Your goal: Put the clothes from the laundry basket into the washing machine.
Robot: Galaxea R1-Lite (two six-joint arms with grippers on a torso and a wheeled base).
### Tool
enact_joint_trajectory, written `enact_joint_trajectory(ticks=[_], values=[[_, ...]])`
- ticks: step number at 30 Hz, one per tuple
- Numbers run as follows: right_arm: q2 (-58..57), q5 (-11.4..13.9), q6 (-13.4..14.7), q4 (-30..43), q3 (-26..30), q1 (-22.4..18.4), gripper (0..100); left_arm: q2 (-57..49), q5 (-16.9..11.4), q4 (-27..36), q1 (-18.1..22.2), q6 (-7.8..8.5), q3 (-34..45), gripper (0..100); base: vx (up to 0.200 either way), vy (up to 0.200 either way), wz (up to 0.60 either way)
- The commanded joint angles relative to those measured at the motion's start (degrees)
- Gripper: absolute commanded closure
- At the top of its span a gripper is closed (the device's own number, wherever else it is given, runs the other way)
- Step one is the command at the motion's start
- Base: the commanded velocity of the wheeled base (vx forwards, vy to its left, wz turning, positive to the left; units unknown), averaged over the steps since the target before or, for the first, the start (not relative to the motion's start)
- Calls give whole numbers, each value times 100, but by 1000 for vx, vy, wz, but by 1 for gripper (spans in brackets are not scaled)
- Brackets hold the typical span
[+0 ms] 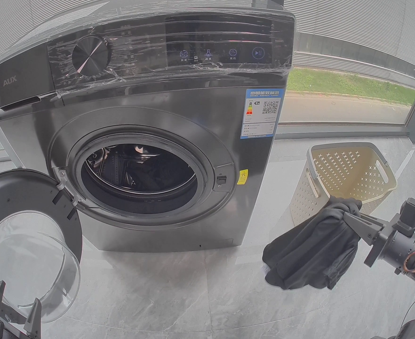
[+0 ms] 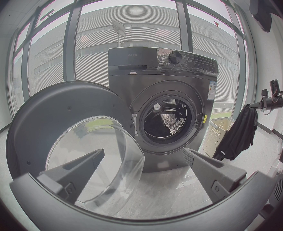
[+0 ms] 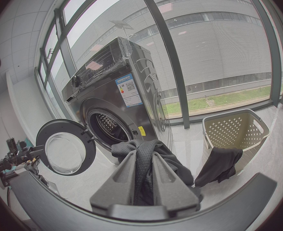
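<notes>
**A:** The right gripper point(image 3: 143, 155) has its fingers pinched tight on a fold of the dark garment point(image 1: 311, 250), with cloth squeezed up between them.

**B:** Where does the garment sit?

**A:** It hangs in a loose bunch under the grip, just in front of the laundry basket point(image 1: 348, 168). That is off to the right of the washing machine point(image 1: 170, 95) and well apart from its drum opening point(image 1: 139, 175).

**B:** So it is the carry across. How to do it well?

**A:** I'd hold firm and raise the bunch so its trailing end clears the lower lip. Aim for the middle of the opening and release only once well inside. Otherwise I'd expect the tail to drape over the rim.

**B:** Is the door point(image 1: 28, 241) in the way?

**A:** No, it is swung wide to the left. The left gripper point(image 1: 15, 302) sits low beside it, fingers spread, holding nothing.
</notes>
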Motion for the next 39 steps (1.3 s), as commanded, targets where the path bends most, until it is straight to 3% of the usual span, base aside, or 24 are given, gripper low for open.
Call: enact_joint_trajectory(ticks=[1,11,15,21,39], values=[[639,-143,21,-13,-400,2,100,-99,4,-4,-1,1,101,0,0,0,0],[1430,-134,47,-83,-1182,205,100,-90,4,-4,-1,1,101,0,0,0,0],[1465,-151,83,-83,-1209,354,100,-90,4,-4,-1,-8,101,0,0,0,0],[1501,-143,135,-83,-1218,389,100,-99,4,-4,-1,1,101,0,0,200,0],[1501,-143,153,-83,-1235,398,100,-99,4,-4,-1,1,101,0,-67,0,0]])
